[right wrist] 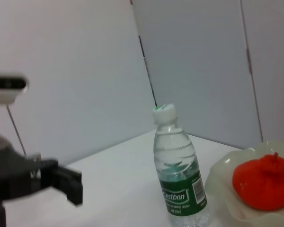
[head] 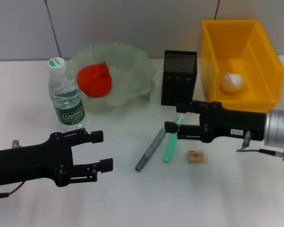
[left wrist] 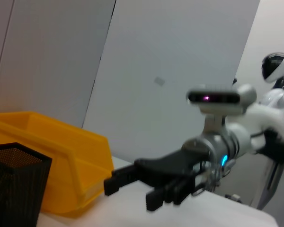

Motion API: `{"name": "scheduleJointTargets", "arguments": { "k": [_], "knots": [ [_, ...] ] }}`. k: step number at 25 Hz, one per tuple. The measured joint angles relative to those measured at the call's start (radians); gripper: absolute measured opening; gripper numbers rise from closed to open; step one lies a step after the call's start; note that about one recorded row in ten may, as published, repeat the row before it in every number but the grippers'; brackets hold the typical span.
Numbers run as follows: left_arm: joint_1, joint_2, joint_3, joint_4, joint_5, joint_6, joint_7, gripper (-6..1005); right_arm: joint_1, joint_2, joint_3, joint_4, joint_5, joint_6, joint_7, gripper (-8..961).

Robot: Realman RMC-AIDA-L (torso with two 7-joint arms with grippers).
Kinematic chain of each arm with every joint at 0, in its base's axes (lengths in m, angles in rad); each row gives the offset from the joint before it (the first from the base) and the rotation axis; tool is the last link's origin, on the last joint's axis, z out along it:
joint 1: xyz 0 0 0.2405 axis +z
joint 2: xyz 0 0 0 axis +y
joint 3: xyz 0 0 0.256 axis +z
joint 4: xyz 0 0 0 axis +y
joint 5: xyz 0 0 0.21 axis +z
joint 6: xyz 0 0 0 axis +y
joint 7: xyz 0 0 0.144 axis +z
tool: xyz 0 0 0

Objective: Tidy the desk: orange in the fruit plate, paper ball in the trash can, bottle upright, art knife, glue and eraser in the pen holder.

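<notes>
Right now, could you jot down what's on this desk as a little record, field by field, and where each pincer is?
Orange: in the fruit plate
Water bottle: upright, beside the plate
Paper ball: inside the yellow bin
Pen holder: black mesh, between plate and bin
Grey art knife: lying on the desk
Green glue stick: lying beside the knife
Eraser: on the desk, apart from both
Left pincer: open, in front of the bottle
Right pincer: open, over the top end of the glue stick

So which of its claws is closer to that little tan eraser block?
Right. The right gripper hovers just beside the tan eraser block; the left gripper is far across the table.
</notes>
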Motion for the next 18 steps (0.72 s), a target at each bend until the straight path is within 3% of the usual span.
{"name": "scheduleJointTargets", "arguments": {
  "k": [8, 9, 10, 13, 14, 15, 18],
  "knots": [
    [-0.006, -0.001, -0.002, 0.002, 0.005, -0.032, 0.033, 824, 0.051, -0.025, 0.003, -0.322, -0.251, -0.099, 0.544, 784],
    [-0.009, -0.001, -0.001, 0.002, 0.006, -0.035, 0.034, 824, 0.112, -0.045, 0.007, -0.365, -0.362, -0.139, 0.701, 784],
    [-0.011, -0.001, -0.002, 0.002, 0.006, -0.039, 0.032, 823, 0.112, -0.045, 0.007, -0.365, -0.362, -0.139, 0.701, 785],
    [-0.014, -0.002, -0.002, 0.002, 0.007, -0.049, 0.026, 823, 0.232, -0.079, 0.009, -0.378, -0.512, -0.2, 0.865, 785],
    [-0.015, -0.002, -0.002, 0.002, 0.007, -0.054, 0.023, 823, 0.312, -0.092, 0.008, -0.374, -0.617, -0.238, 0.947, 785],
    [-0.015, -0.002, -0.002, 0.002, 0.007, -0.057, 0.021, 823, 0.312, -0.092, 0.008, -0.374, -0.617, -0.238, 0.947, 785],
    [-0.017, -0.002, -0.002, 0.002, 0.006, -0.07, 0.015, 822, 0.414, -0.088, -0.001, -0.371, -0.775, -0.273, 1.028, 784]
  ]
}}
